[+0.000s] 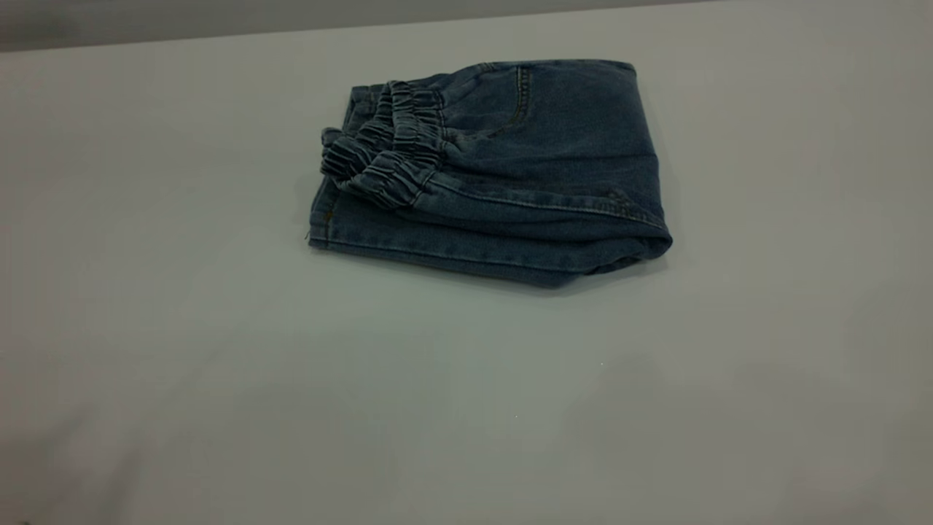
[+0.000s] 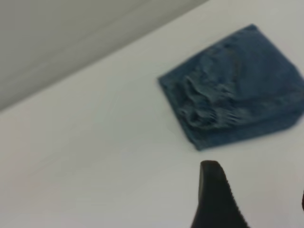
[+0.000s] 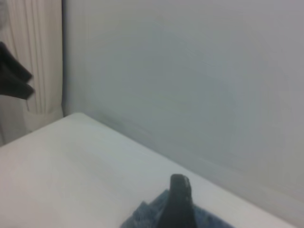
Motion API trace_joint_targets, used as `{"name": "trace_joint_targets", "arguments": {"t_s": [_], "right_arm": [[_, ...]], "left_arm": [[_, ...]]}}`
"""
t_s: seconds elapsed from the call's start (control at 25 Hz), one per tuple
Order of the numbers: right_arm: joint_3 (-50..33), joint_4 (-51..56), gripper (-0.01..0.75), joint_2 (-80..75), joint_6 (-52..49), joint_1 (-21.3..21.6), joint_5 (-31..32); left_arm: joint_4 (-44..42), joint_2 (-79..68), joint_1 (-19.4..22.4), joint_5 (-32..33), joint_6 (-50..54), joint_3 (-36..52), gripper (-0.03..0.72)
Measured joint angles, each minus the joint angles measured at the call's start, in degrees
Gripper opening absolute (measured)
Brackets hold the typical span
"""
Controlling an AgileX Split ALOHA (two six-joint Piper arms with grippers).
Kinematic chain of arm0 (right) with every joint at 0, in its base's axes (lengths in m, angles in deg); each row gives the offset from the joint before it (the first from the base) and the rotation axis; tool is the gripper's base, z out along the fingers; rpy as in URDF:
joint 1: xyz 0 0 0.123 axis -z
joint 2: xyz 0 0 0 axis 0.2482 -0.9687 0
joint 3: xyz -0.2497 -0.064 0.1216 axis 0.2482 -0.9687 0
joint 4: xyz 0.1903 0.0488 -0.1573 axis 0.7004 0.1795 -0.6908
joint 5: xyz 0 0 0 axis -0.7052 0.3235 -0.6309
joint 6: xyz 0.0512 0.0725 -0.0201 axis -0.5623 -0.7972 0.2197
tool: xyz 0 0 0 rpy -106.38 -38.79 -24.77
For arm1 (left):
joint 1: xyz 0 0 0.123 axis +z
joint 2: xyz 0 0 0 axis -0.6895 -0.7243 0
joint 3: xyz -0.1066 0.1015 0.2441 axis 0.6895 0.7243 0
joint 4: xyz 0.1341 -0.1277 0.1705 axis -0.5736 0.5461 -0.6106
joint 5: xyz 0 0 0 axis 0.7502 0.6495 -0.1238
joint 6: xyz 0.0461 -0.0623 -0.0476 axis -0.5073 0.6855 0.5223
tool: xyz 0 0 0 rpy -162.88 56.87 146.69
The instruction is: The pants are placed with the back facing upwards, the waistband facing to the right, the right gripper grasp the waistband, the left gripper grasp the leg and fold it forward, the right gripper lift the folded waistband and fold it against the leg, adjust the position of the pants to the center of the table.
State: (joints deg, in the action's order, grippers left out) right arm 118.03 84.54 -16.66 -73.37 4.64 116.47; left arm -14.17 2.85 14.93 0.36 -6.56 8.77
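Denim pants (image 1: 496, 171) folded on table (image 1: 182, 328), apart from both jaws; grip state unclear

We see a bare test space, likely a lab: a plain grey table (image 1: 182, 328), a blank wall (image 3: 190, 71), and pale curtains (image 3: 42, 57) at ten o'clock.

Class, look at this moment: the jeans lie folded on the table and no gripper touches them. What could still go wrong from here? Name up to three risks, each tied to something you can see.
1. The pants sit toward the far side of the table, so centring looks undone; dragging them could undo the fold.
2. The bunched waistband lies loosely on top and might slip open if nudged.
3. The left gripper's visible finger is apart from the cloth; a shallow grab might catch only the top layer.
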Motion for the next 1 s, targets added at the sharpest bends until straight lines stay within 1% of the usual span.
{"name": "trace_joint_targets", "arguments": {"t_s": [0.12, 0.32, 0.48, 0.72, 0.84, 1.0], "right_arm": [[-7.2, 0.0, 0.535, 6.1, -0.1, 0.0, 0.0], [-18.8, -1.3, 0.535, 15.8, 0.8, 0.0, 0.0], [-27.8, -3.4, 0.535, 22.6, 0.7, 0.0, 0.0], [-40.3, -3.3, 0.535, 31.1, 2.2, 0.0, -0.6], [-46.6, -4.4, 0.535, 34.1, 5.3, 0.0, -4.8], [-53.1, -6.3, 0.535, 34.1, 4.0, 0.0, -4.5]], "left_arm": [[2.6, 8.3, 0.0, 0.1, 0.1, 6.7, 0.399], [4.0, 20.5, 0.0, 0.0, 0.0, 16.4, 0.399], [3.9, 27.5, 0.0, 0.0, -0.1, 23.2, 0.399], [3.9, 31.7, 0.0, -0.1, -0.1, 32.2, 0.399], [4.1, 32.6, 0.0, -0.4, -0.2, 36.4, 0.399], [4.0, 34.2, -0.1, -3.7, -0.4, 41.0, 0.399]]}}
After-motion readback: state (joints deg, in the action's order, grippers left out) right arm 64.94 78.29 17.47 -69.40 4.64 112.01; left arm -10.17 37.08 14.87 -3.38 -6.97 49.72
